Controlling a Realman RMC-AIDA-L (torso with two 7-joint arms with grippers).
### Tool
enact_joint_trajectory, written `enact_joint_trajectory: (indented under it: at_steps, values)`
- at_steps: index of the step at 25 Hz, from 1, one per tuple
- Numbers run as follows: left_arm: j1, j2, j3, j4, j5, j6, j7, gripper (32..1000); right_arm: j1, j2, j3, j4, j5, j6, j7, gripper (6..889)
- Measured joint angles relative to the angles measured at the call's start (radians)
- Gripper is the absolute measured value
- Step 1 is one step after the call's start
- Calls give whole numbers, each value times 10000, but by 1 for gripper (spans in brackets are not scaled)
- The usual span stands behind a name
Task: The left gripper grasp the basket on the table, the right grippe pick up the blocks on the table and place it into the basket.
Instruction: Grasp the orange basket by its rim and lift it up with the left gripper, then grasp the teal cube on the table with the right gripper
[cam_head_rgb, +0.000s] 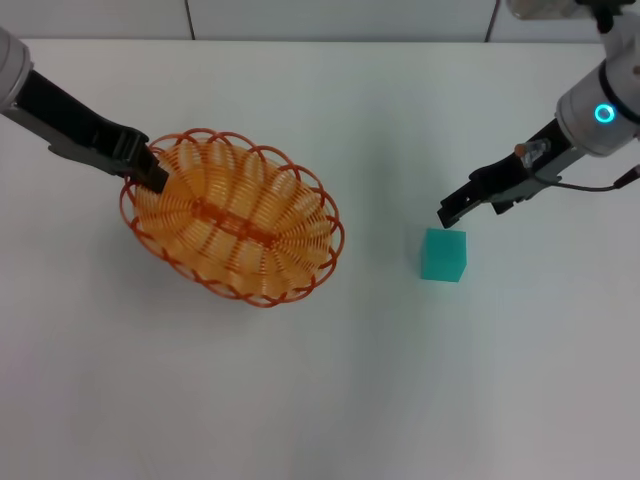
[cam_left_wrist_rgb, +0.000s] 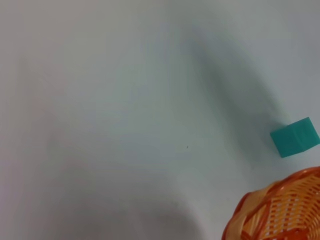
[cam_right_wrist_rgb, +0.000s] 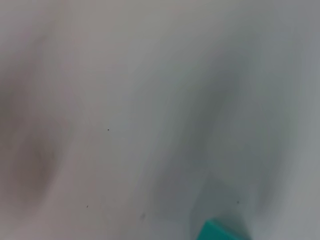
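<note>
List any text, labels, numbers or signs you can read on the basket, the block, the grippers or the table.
None: no readable text in any view.
The basket, the block and the table are unmarked.
The left gripper and right gripper show no lettering; the right wrist carries only a glowing cyan ring.

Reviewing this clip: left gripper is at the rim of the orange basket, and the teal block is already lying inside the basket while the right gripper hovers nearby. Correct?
Not quite. The block is not in the basket; the head view shows it on the table, apart from the basket on the robot's right side. The rest holds: the left gripper is at the basket's rim and the right gripper hovers close to the block.
</note>
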Motion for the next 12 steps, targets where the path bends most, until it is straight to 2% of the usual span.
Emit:
enact_joint_trajectory:
  at_steps: [12]
  values:
    - [-73, 12, 0, -17, -1, 1, -4, 92, 225, 12, -274, 666, 0, -407, 34, 847]
